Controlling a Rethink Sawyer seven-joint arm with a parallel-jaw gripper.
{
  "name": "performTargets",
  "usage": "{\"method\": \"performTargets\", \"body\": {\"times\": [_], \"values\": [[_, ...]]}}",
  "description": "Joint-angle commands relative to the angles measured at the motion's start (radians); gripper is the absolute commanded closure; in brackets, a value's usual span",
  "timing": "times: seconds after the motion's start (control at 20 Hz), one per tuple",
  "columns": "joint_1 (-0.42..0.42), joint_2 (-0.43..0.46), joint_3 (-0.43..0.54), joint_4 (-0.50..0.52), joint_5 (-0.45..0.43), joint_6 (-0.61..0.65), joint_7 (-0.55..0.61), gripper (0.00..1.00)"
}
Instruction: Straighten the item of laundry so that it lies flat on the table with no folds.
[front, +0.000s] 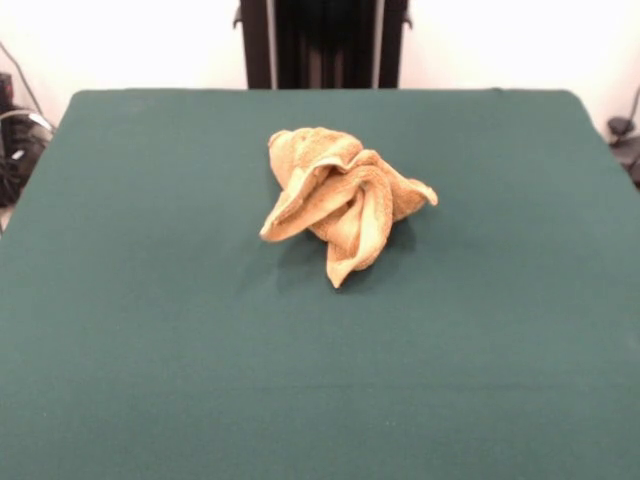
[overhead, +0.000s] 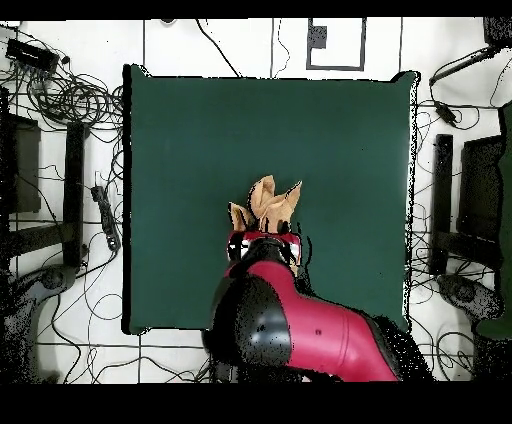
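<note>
Crumpled towel (front: 340, 200), no label showing

White wall (front: 500, 40) behind; cables (overhead: 70, 95) litter the pale floor (overhead: 230, 45).

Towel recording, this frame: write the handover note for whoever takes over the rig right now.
Gripper: not visible in the front view; in the overhead view the arm covers it, so open or shut cannot be told.
Towel: crumpled in a bunched heap with several folds, near the middle of the table, toward the robot's side.
Done: nothing flattened yet.
Left: spread the towel out until it lies flat without folds.
</note>
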Motion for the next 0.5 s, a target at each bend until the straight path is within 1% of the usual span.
{"method": "performTargets", "body": {"times": [0.05,0.25,0.35,0.5], "values": [[0.049,0.101,0.067,-0.015,-0.004,0.124,0.110,0.00],[0.084,0.142,0.046,-0.056,0.010,0.156,0.143,0.00],[0.109,0.175,0.031,-0.087,0.013,0.160,0.163,0.00],[0.120,0.226,0.036,-0.114,0.035,0.154,0.180,0.00]]}}
